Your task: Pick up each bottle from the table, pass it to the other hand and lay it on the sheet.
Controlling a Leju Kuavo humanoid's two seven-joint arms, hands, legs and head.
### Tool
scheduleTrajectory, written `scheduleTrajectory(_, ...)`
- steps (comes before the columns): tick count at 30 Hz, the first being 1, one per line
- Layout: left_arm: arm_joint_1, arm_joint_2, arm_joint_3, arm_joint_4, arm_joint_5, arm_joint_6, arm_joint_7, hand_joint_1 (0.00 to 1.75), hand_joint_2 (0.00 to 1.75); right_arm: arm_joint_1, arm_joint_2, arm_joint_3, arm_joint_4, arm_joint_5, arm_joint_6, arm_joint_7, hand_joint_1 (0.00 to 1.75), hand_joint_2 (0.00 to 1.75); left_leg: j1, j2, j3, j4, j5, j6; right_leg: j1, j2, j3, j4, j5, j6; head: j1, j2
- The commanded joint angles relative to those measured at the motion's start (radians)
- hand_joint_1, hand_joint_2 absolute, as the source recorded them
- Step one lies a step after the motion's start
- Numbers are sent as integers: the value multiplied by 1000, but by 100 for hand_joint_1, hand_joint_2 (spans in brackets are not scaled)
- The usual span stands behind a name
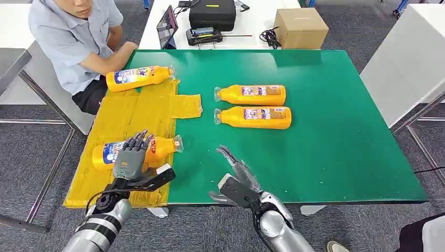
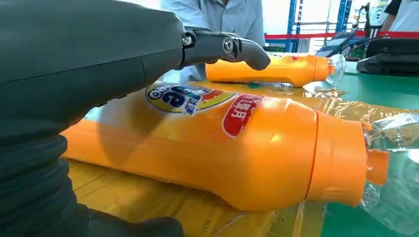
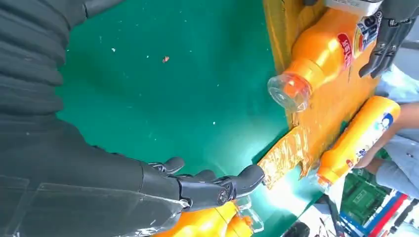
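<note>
Nearest the camera, two silver robot arms rise from the bottom edge toward a green table (image 1: 336,157). The left hand (image 1: 131,157) lies over the near bottle (image 1: 157,149), its dark fingers (image 1: 139,140) straight and spread above the label. They are open and do not grip the bottle. The bottle lies on its side on the yellow sheet (image 1: 131,113), its clear cap pointing toward the table's centre. It appears to be at its place on the sheet, and the hand has already let go.

The right hand (image 1: 236,173) hovers over bare green just beside the sheet, holding nothing, its fingers apart and lightly curled. Having no bottle, it seems free to fetch the next one.

Farther out, two more orange bottles (image 1: 252,95) (image 1: 254,117) lie side by side on the green, well apart from the sheet, awaiting pickup. A fourth bottle (image 1: 139,77) rests at the sheet's far edge, beside a seated person's arm (image 1: 113,58).

Beyond the green table, a white table (image 1: 257,23) holds a cardboard box (image 1: 300,28), a black case (image 1: 212,13) and a tablet (image 1: 167,26).
</note>
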Motion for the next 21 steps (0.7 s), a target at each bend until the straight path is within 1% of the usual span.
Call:
scheduleTrajectory(1,-40,13,-37,110,16,-28,8,0,175,-38,-6,-4,35,-4,4,-1,0,175,1,2,4,0,-1,-2,1,1,4,-1,-1,-2,0,0)
scheduleTrajectory(3,-34,12,-47,95,10,31,-5,0,175,-38,-7,-6,37,-5,5,-1,0,175,1,2,5,0,-2,-2,2,2,5,-1,-1,-3,0,0)
scheduleTrajectory(4,-23,3,-60,55,8,96,-37,0,175,-35,-8,-5,39,-5,6,-1,0,175,2,3,6,0,-3,-3,2,2,6,-1,-2,-3,0,0)
scheduleTrajectory(5,-1,0,-66,-28,-22,96,-43,0,175,-35,-9,-4,42,-6,7,-2,0,175,0,1,3,-1,-1,-1,0,1,3,0,-1,-2,0,0)
scheduleTrajectory(6,17,-6,-64,-86,-40,96,-53,0,175,-35,-9,-2,45,-6,7,-3,0,175,1,1,5,0,-2,-2,1,1,5,-1,-1,-2,0,0)
scheduleTrajectory(7,52,-34,-61,-183,-51,96,-76,0,175,-33,-9,-2,48,-8,5,-7,0,175,0,1,2,0,-1,-1,0,0,2,0,0,-1,0,0)
scheduleTrajectory(9,107,-69,-57,-326,-66,96,-130,0,175,-23,-11,-2,41,-6,-7,-12,0,175,2,0,4,2,-3,-2,2,0,4,1,-2,-2,0,0)
scheduleTrajectory(10,150,-110,-42,-422,-36,96,-178,0,175,-14,-13,-4,30,-6,-19,-17,0,175,1,0,3,1,-2,-1,1,-1,3,0,-2,-2,0,0)
scheduleTrajectory(11,175,-136,-29,-470,-3,96,-217,0,175,-6,-12,-9,20,-7,-30,-24,0,175,2,-1,3,3,-3,-1,2,-2,4,1,-3,-2,0,0)
scheduleTrajectory(12,237,-185,-29,-536,122,96,-310,0,175,34,-8,-33,-38,-36,-48,-47,0,175,1,-1,2,1,-2,-1,1,-2,3,0,-2,-1,0,0)
scheduleTrajectory(13,268,-207,-46,-587,284,96,-382,0,175,61,5,-58,-81,-91,-43,-84,0,175,1,-1,4,3,-4,-1,1,-2,5,0,-4,-1,0,0)
scheduleTrajectory(14,295,-197,-76,-613,364,96,-400,0,175,93,11,-76,-141,-120,-48,-125,0,175,0,-1,3,1,-3,0,0,-2,5,0,-3,-1,0,0)
scheduleTrajectory(15,307,-197,-82,-628,362,96,-396,0,175,103,9,-75,-167,-118,-49,-123,0,175,1,0,4,2,-4,-1,1,-1,5,0,-4,-1,0,0)
scheduleTrajectory(16,337,-206,-88,-682,442,96,-432,0,175,134,15,-89,-234,-131,-61,-140,0,175,-1,0,1,1,-3,-1,-1,-1,2,0,-3,-1,0,0)
scheduleTrajectory(17,346,-192,-111,-696,475,96,-429,0,175,149,12,-92,-267,-131,-63,-140,0,175,-1,0,3,2,-4,-1,0,-1,4,1,-4,-1,0,0)
scheduleTrajectory(18,362,-181,-134,-732,576,96,-435,0,175,173,18,-111,-309,-137,-74,-150,0,175,0,-1,4,3,-6,-1,0,-2,5,2,-6,-2,0,0)
scheduleTrajectory(19,369,-162,-160,-746,614,96,-420,0,175,191,21,-125,-332,-142,-77,-150,0,175,-1,1,-1,2,-3,-1,0,0,-1,1,-2,-2,0,0)
scheduleTrajectory(21,381,-142,-189,-774,671,95,-408,0,175,212,26,-148,-347,-150,-78,-147,0,175,0,1,2,2,-6,-3,1,0,2,2,-5,-3,0,0)
